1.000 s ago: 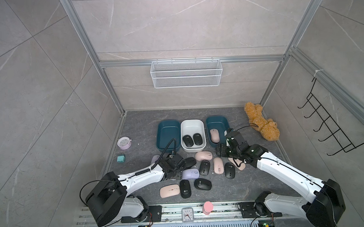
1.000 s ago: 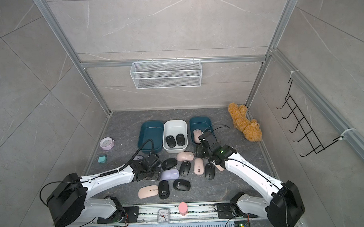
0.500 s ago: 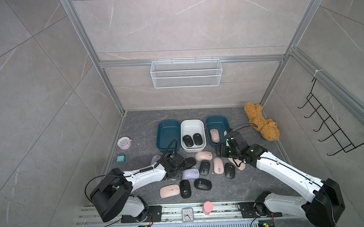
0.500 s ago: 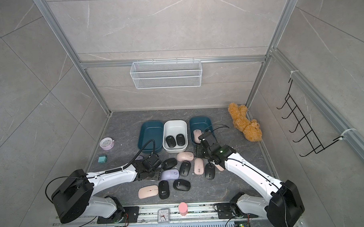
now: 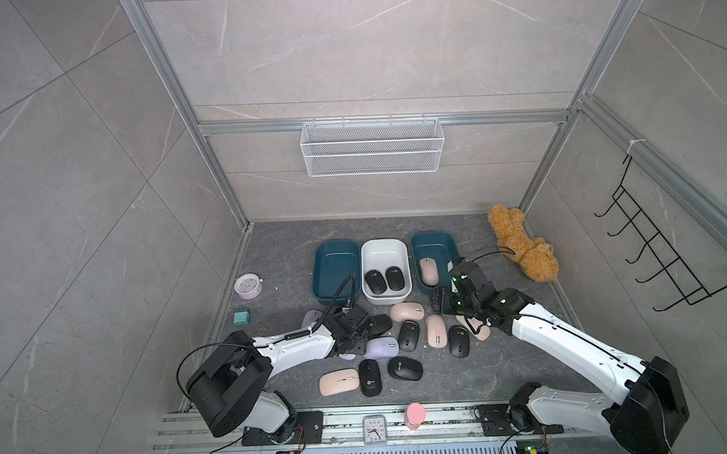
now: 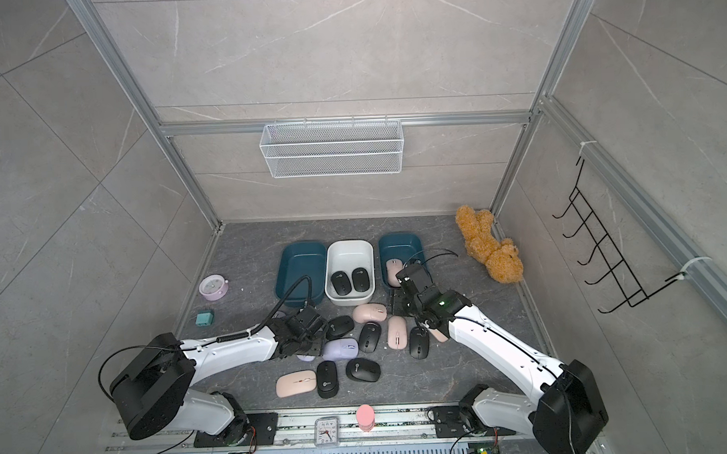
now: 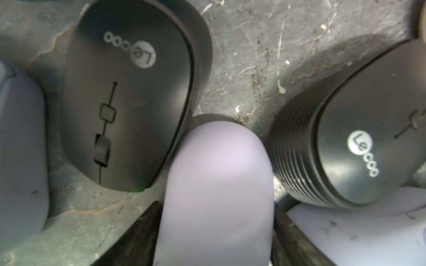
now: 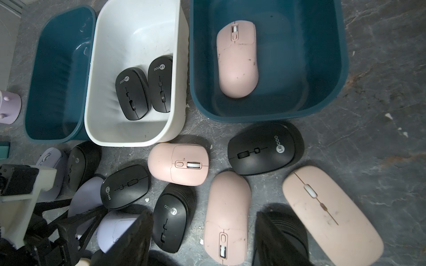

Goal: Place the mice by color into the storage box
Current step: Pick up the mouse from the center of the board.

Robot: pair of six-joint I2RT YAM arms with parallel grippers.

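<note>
Black, lilac and pink mice (image 5: 409,335) lie scattered on the grey floor in front of three bins. The white storage box (image 5: 383,252) holds two black mice (image 8: 132,94). In the right teal box (image 5: 433,242) lies one pink mouse (image 8: 237,59), while the left teal box (image 5: 336,270) has nothing in it. My left gripper (image 7: 216,207) is down among the mice, closing around a lilac mouse (image 7: 219,179) between two black ones. My right gripper (image 8: 207,232) hovers open above a black mouse (image 8: 173,218) and a pink mouse (image 8: 227,218), gripping nothing.
A teddy bear (image 5: 520,247) lies at the back right. By the left wall stand a round pink alarm clock (image 5: 247,286) and a small teal block (image 5: 241,317). A wire basket (image 5: 371,146) hangs on the back wall. A small clock (image 5: 374,429) and a pink cylinder (image 5: 415,415) stand on the front rail.
My left gripper has begun closing around the lilac mouse, and the left arm's base link has turned. The right arm has stayed where it was.
</note>
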